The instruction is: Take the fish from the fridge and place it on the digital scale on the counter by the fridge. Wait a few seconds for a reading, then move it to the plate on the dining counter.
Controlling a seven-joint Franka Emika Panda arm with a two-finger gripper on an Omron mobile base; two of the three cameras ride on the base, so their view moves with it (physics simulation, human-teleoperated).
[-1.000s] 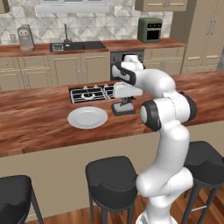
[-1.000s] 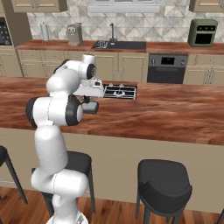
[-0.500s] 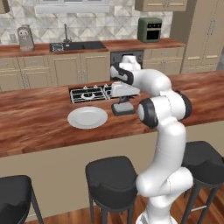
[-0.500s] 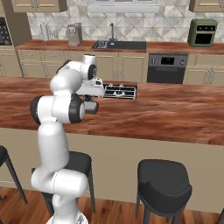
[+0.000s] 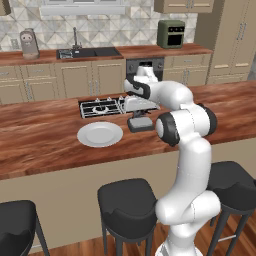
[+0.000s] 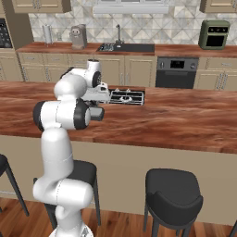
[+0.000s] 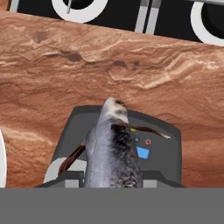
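Above digital scale (image 7: 127, 144): fish (image 7: 111, 153).

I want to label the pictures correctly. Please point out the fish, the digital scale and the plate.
fish (image 7: 111, 153), hand view, middle of its grey body.
digital scale (image 7: 168, 151), hand view, bare dark top to the right of the fish.
plate (image 5: 100, 134), left base view, centre of the white dish.

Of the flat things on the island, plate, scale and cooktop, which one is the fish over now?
The scale: the fish sits above its dark square, not the round white plate beside it or the black cooktop behind.
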